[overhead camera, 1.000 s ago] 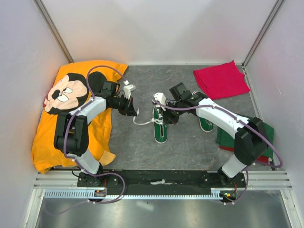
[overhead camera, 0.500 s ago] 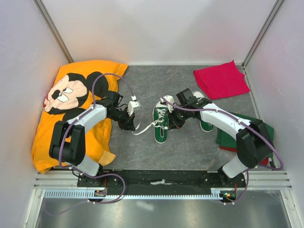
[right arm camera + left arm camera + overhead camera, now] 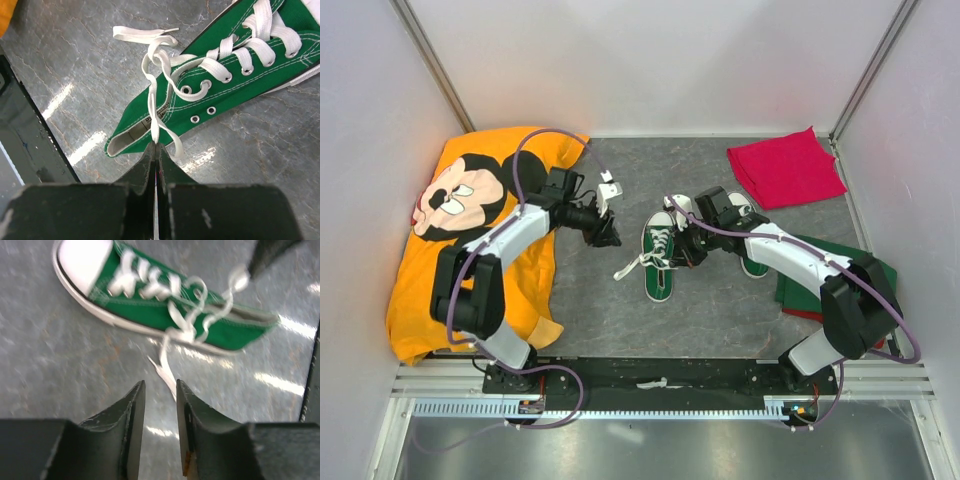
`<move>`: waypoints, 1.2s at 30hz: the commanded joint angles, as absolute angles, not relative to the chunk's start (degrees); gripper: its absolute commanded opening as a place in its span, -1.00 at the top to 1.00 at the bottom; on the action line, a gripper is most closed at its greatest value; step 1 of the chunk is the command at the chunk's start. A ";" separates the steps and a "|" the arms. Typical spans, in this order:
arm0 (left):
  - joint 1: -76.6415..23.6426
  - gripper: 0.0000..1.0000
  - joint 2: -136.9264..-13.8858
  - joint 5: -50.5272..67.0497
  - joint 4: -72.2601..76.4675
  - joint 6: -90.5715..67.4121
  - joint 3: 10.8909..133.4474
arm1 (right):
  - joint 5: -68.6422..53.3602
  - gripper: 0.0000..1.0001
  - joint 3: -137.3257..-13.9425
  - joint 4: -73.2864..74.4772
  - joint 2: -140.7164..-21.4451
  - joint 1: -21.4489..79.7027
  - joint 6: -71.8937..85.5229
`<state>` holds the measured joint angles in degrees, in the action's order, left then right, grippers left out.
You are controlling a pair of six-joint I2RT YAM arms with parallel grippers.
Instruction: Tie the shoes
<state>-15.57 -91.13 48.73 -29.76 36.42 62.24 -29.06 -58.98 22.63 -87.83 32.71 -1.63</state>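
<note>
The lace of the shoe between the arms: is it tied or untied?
Untied. One end of the lace lies free on the table, the right fingers pinch the other; no bow shows.

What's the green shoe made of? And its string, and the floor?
The green shoe looks like matte woven canvas, going by its stitching. Its toe cap is probably smooth white rubber. The lace is flat soft fabric; it flops. The tabletop is grey, marbled, slightly glossy with light streaks; stone or print, I cannot tell.

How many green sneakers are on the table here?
2: the centre sneaker lies with laces loose; the second sneaker sits right of it, largely hidden under the right arm.
</note>
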 commanded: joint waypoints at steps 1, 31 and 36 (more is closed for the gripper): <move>-19.95 0.33 -99.73 48.43 -21.71 29.54 70.47 | -29.26 1.00 -58.18 19.16 -86.92 32.52 2.37; -25.84 0.64 -111.88 56.33 -34.01 32.08 78.93 | -22.51 1.00 -62.05 18.63 -93.34 35.68 7.21; -25.58 0.62 -112.15 58.35 -35.77 31.82 79.45 | -21.27 1.00 -62.40 17.14 -93.17 35.68 8.87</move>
